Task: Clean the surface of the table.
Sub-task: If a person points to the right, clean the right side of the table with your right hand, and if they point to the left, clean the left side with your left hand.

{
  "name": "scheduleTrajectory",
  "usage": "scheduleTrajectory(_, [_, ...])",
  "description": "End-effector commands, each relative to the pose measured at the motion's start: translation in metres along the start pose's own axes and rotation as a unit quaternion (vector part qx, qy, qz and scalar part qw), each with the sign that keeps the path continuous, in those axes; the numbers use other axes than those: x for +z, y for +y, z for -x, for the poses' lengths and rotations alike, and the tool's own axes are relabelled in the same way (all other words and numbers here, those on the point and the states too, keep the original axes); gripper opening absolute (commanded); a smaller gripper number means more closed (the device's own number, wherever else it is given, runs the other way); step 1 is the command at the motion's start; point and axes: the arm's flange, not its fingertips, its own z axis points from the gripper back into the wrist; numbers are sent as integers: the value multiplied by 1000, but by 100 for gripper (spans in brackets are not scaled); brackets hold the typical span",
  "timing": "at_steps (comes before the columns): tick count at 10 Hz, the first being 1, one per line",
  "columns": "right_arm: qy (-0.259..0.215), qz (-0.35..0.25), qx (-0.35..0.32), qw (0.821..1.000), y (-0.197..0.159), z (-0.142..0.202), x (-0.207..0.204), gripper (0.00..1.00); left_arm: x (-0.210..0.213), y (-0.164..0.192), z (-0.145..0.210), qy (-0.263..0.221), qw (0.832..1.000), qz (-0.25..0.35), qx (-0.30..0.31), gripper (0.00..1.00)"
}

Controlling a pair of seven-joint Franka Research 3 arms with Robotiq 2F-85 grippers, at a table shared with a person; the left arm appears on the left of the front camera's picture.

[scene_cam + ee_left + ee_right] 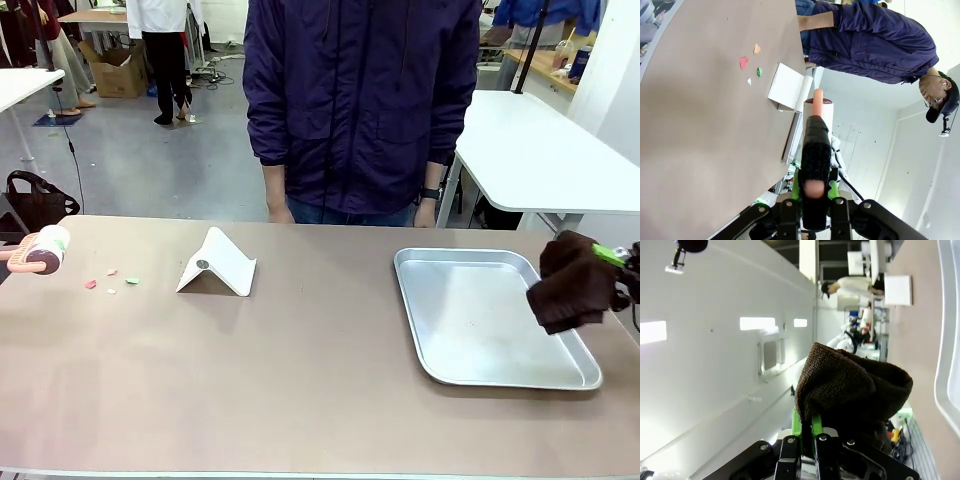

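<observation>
Taupe-brown matte surface (300,400), thin pale edge, spanning whole front view; coloured scraps (110,283) at 9 o'clock. Left claw (815,185) clamped on roller (45,250); right claw (807,430) clamped on brown cloth (572,285) at 3 o'clock.

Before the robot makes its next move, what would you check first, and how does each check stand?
1. Left gripper has a firm hold on the lint roller: ok, shut on its handle.
2. Right gripper holds the brown cloth: ok, the cloth is bunched around the fingers.
3. The table is clean: not ok, paper scraps lie near the roller.
4. The person's hands are away from the scraps: ok, they are at the far edge.
5. The white folded card is out of the roller's way: ok, it stands beside the scraps without touching them.
6. The roller's surface is sticky enough: cannot tell.
</observation>
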Motion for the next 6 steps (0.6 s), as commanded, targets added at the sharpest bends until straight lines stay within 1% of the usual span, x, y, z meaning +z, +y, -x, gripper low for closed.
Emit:
scheduleTrajectory(1, [32,15,9,999,1,6,8,9,1,-1,6,6,1000,7,-9,0])
scheduleTrajectory(2, [30,26,13,999,0,6,7,9,1,-1,6,6,1000,7,-9,0])
scheduleTrajectory(3, [15,7,-7,1000,0,5,2,9,1,-1,6,6,1000,7,-9,0])
scheduleTrajectory(6, [15,7,-7,1000,0,5,2,9,1,-1,6,6,1000,7,-9,0])
